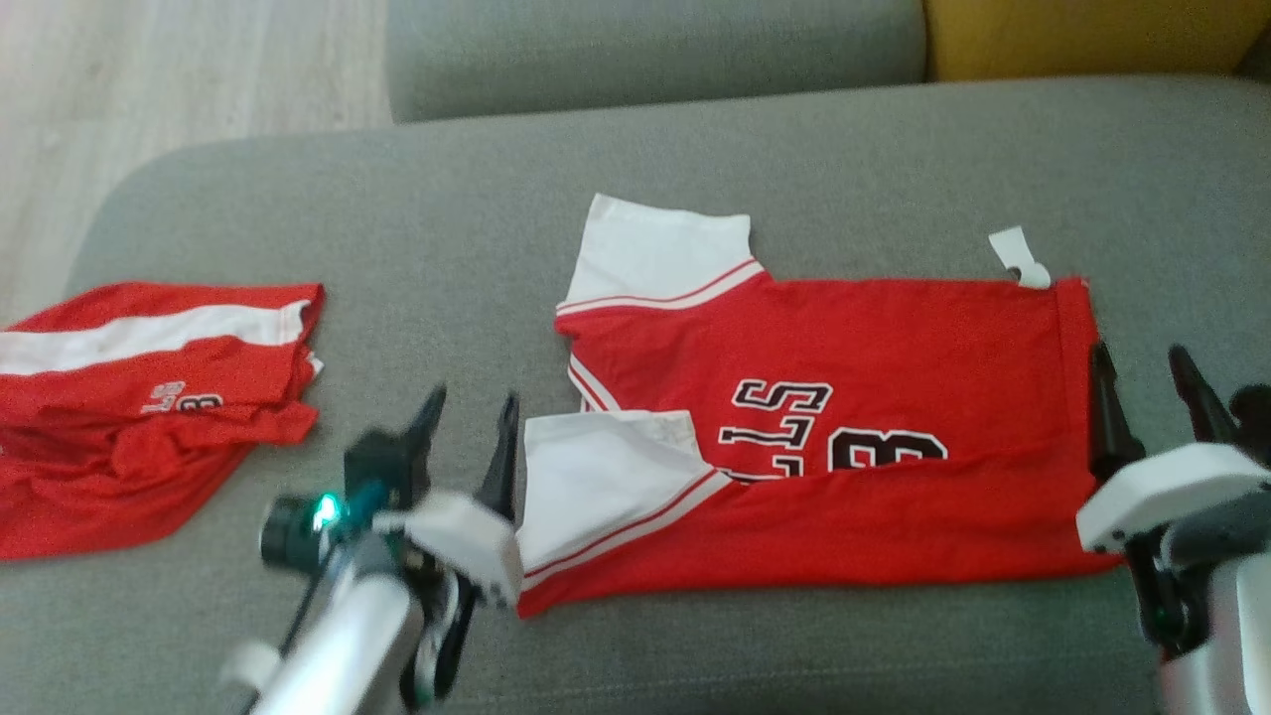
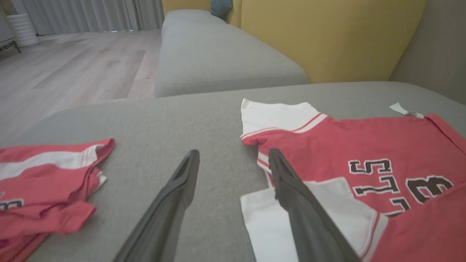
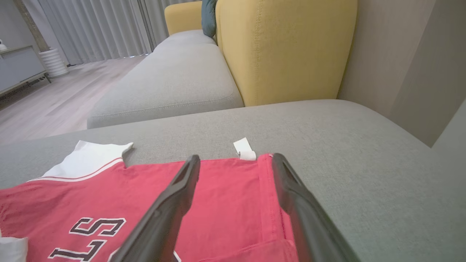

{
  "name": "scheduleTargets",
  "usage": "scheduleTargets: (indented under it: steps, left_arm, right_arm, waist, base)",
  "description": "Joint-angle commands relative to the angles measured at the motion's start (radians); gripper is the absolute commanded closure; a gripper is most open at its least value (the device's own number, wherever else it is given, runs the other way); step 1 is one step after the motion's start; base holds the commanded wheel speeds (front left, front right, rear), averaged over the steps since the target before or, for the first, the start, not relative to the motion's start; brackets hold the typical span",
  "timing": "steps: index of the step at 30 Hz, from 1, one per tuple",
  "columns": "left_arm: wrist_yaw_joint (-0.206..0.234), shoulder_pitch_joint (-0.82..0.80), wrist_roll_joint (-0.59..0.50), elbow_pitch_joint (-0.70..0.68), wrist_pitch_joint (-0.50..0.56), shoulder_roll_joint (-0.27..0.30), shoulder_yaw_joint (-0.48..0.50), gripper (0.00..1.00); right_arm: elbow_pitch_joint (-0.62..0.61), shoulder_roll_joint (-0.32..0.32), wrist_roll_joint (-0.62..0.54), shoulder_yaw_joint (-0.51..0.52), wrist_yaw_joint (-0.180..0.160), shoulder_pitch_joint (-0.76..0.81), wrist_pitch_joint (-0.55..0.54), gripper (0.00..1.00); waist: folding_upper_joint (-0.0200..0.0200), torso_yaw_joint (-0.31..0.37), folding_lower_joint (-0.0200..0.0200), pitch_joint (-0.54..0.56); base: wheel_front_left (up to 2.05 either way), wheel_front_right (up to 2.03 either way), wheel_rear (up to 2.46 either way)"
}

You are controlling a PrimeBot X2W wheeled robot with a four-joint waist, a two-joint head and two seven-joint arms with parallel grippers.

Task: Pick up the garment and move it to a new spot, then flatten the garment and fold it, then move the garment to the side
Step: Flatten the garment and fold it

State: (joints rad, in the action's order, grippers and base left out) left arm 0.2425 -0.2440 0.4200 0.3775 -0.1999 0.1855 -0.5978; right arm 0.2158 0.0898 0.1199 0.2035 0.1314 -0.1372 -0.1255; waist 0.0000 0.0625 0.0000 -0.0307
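Spotter: Jersey (image 1: pixel 844 397) lies flat btw the two grippers. The long edge nearest the robot is turned up over the print, so prob. one fold is in.

Planner: What could go wrong?

Spotter: The near white sleeve (image 1: pixel 596 477) sits loose on top, just beside the left gripper (image 1: pixel 473 397). A sideways drag from that finger could flip it out and skew the fold. At the hem end the turned-up flap is only resting. If the right gripper (image 1: pixel 1137 350) pinches the top layer alone, the flap prob. peels open. The white tag (image 1: pixel 1015 253) sticks out just beyond that gripper's tips and might snag.

Planner: Gripper status?

Spotter: Both are spread wide w/ nothing pinched. On the left one, the outer finger is over bare sofa cushion (image 1: pixel 447 228) and the inner finger is over the sleeve edge. Can't tell if it touches cloth. The right one straddles the hem edge, one finger over red cloth and the other at the cushion side. Contact there is also unclear.

Planner: Anything further out?

Spotter: A second red garment (image 1: pixel 149 397) lies crumpled well off the left gripper's outer side, apart from the jersey. A careless shift that way could tangle the two.
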Motion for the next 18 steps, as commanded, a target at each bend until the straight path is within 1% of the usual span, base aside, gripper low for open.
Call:
scheduleTargets:
  steps: [1, 5, 8, 14, 18]
  left_arm:
    - [-0.002, -0.096, -0.014, -0.04, -0.006, 0.02, 0.039, 0.0]
    - [-0.031, -0.232, -0.041, -0.03, 0.042, 0.031, 0.028, 0.0]
    - [-0.063, -0.357, -0.056, 0.022, 0.1, 0.035, 0.019, 0.0]
    - [-0.142, -0.616, -0.089, 0.198, 0.219, 0.028, -0.015, 0.0]
    - [-0.179, -0.756, -0.11, 0.345, 0.266, 0.025, -0.031, 0.0]
  right_arm:
    - [-0.047, 0.005, 0.009, -0.034, -0.001, -0.067, 0.018, 0.0]
    - [-0.06, 0.003, 0.011, -0.074, -0.001, -0.118, 0.033, 0.0]
    - [-0.067, 0.001, 0.01, -0.113, -0.001, -0.165, 0.038, 0.0]
    - [-0.073, -0.005, 0.011, -0.172, -0.001, -0.256, 0.052, 0.0]
    - [-0.069, -0.015, 0.013, -0.215, -0.001, -0.304, 0.063, 0.0]
  waist:
    - [0.0, 0.014, 0.0, -0.035]
    - [0.0, 0.045, 0.0, -0.11]
    - [0.0, 0.074, 0.0, -0.179]
    - [0.0, 0.132, 0.0, -0.306]
    - [0.0, 0.177, 0.0, -0.367]
  base:
    - [0.0, 0.0, 0.0]
    - [0.0, 0.0, 0.0]
    - [0.0, 0.0, 0.0]
    - [0.0, 0.0, 0.0]
    - [0.0, 0.0, 0.0]
